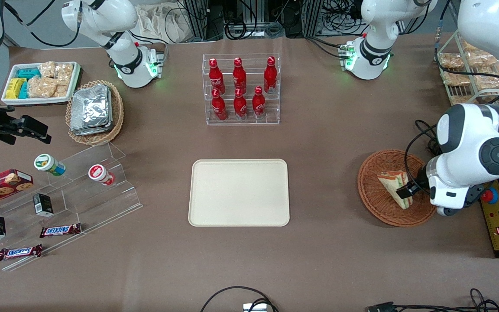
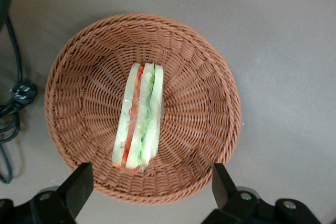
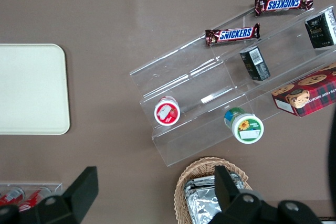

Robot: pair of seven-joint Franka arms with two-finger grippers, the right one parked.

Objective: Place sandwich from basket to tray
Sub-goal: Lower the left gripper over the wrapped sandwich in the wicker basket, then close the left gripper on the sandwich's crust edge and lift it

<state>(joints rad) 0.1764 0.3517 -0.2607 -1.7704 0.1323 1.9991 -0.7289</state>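
Observation:
The sandwich (image 1: 392, 184) lies on its edge in the round reddish-brown basket (image 1: 368, 193) toward the working arm's end of the table. In the left wrist view the sandwich (image 2: 139, 121) shows pale bread with red and green filling, in the middle of the basket (image 2: 205, 82). My left gripper (image 1: 409, 190) hovers above the basket. It is open wide and empty (image 2: 151, 184), and its fingers (image 2: 79, 182) are spread much less wide than the basket. The cream tray (image 1: 239, 193) lies bare at the table's middle, and also shows in the right wrist view (image 3: 31, 87).
A clear rack of red bottles (image 1: 241, 89) stands farther from the camera than the tray. A yellow control box (image 1: 498, 216) and black cables (image 2: 13, 103) lie beside the basket. A stepped acrylic shelf (image 1: 80, 190) with snacks and a foil-packet basket (image 1: 93, 110) are toward the parked arm's end.

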